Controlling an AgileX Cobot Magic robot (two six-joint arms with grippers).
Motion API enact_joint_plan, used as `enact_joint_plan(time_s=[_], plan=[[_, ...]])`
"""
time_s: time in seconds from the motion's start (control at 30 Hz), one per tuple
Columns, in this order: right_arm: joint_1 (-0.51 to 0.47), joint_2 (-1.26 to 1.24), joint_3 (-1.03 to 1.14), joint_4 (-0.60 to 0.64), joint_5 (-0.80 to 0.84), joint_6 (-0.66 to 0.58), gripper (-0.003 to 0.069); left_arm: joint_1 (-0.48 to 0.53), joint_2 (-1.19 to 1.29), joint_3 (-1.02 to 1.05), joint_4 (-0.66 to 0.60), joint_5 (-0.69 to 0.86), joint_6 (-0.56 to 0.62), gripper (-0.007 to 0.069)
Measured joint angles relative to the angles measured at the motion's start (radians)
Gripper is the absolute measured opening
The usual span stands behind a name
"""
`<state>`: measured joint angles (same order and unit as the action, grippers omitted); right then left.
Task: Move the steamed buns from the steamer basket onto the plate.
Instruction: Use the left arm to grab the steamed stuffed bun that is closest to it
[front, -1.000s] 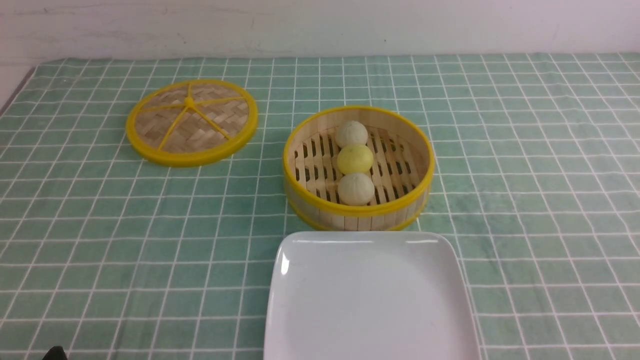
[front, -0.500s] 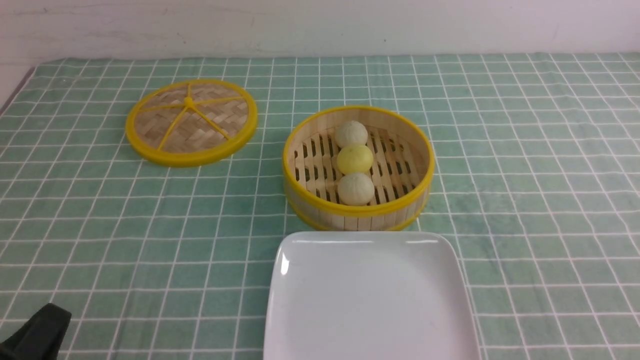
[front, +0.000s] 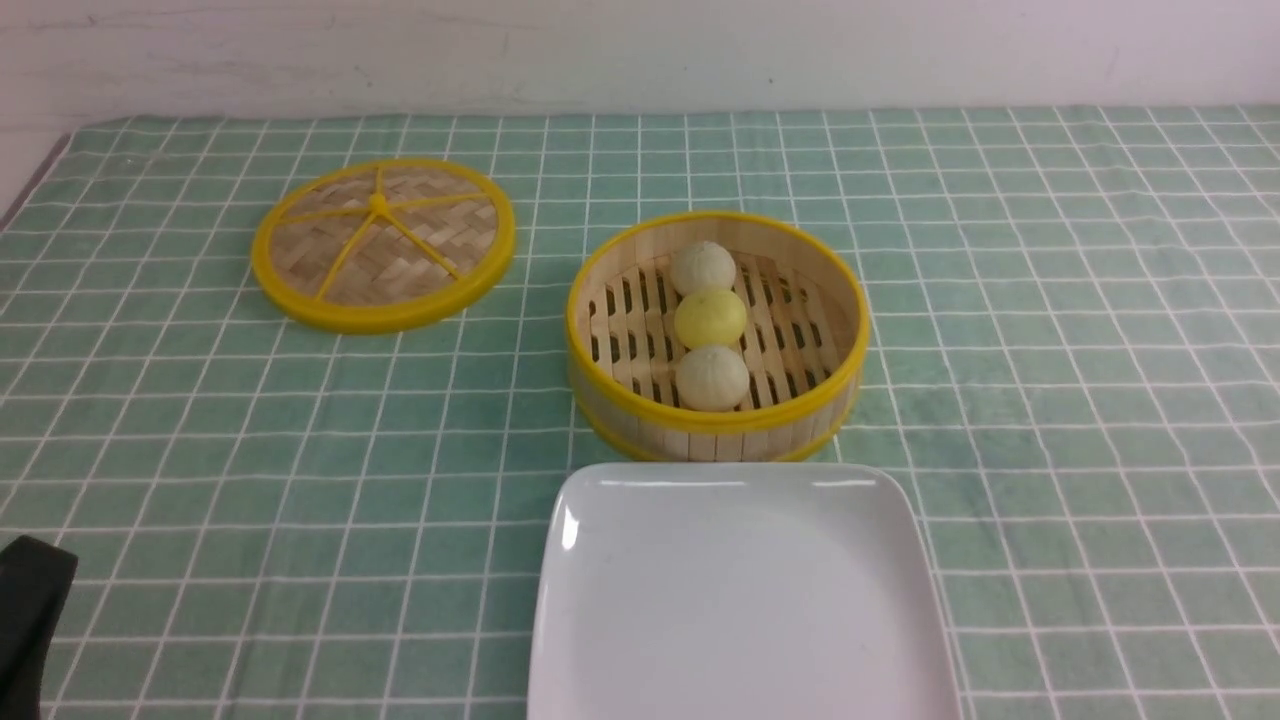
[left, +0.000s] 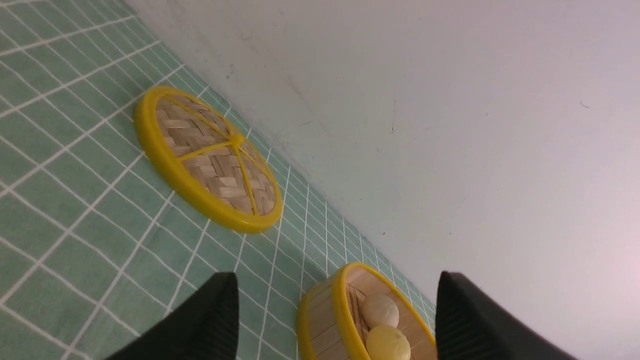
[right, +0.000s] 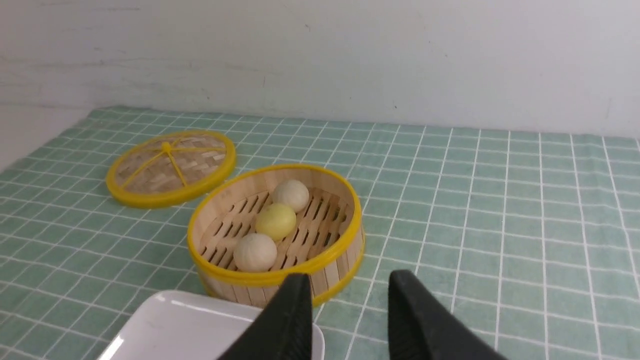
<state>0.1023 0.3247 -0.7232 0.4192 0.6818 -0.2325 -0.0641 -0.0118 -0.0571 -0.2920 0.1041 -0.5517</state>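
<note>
Three steamed buns lie in a row inside the steamer basket (front: 700, 436): an off-white one (front: 702, 267) at the back, a pale yellow one (front: 710, 318) in the middle, an off-white one (front: 712, 378) at the front. The white plate (front: 740, 600) sits bare just in front of the basket. My left gripper (left: 336, 275) is open wide and holds nothing; one dark finger (front: 30, 610) shows at the front view's lower left, far from the basket. My right gripper (right: 350, 275) is open and holds nothing, hovering near the plate (right: 190, 325) and the basket (right: 340, 260). It is outside the front view.
The flat woven lid (front: 383, 243) with yellow spokes lies on the green checked cloth (front: 1050, 350), to the left of the basket and further back. A white wall (front: 640, 50) closes the far edge. The cloth's left edge (front: 30, 190) meets a bare surface.
My left gripper's dark finger has risen further into the front view's lower left corner and drifted left. The buns, basket, plate and lid have not moved.
</note>
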Motion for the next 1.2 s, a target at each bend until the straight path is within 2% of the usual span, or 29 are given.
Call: enact_joint_plan(time_s=[0.17, 0.43, 0.57, 0.67, 0.73, 0.77, 0.8, 0.87, 0.9, 1.03, 1.2], plan=[[0.000, 0.026, -0.004, 0.049, -0.022, -0.039, 0.0240, 0.000, 0.000, 0.000, -0.009, 0.002, 0.007, 0.0526], [0.000, 0.034, -0.004, 0.060, -0.022, -0.052, 0.0240, 0.000, 0.000, 0.000, -0.044, -0.006, 0.006, 0.0526], [0.000, 0.034, -0.004, 0.060, -0.013, -0.081, 0.0240, 0.000, 0.000, 0.001, -0.122, -0.104, 0.001, 0.0526], [0.000, 0.036, -0.004, 0.061, -0.008, -0.089, 0.0240, 0.000, 0.000, -0.017, -0.122, -0.133, 0.024, 0.0526], [0.000, 0.040, -0.004, 0.064, -0.005, -0.089, 0.0240, 0.000, 0.000, -0.038, -0.106, -0.104, 0.041, 0.0526], [0.000, 0.053, -0.006, 0.070, 0.008, -0.090, 0.0240, 0.000, 0.000, -0.093, -0.068, -0.010, 0.073, 0.0526], [0.000, 0.060, -0.009, 0.071, 0.015, -0.090, 0.0240, 0.000, 0.000, -0.099, -0.064, 0.002, 0.076, 0.0526], [0.000, 0.097, -0.029, 0.075, 0.039, -0.090, 0.0240, 0.000, 0.000, -0.180, -0.032, 0.143, 0.123, 0.0526], [0.000, 0.107, -0.031, 0.077, 0.043, -0.090, 0.0240, 0.000, 0.000, -0.194, -0.029, 0.163, 0.130, 0.0526], [0.000, 0.266, -0.139, 0.079, 0.112, -0.109, 0.0240, 0.000, 0.059, -0.355, -0.018, 0.344, 0.219, 0.0526], [0.000, 0.472, -0.337, 0.083, 0.196, -0.161, 0.0240, 0.000, 0.184, -0.508, -0.018, 0.484, 0.320, 0.0526]])
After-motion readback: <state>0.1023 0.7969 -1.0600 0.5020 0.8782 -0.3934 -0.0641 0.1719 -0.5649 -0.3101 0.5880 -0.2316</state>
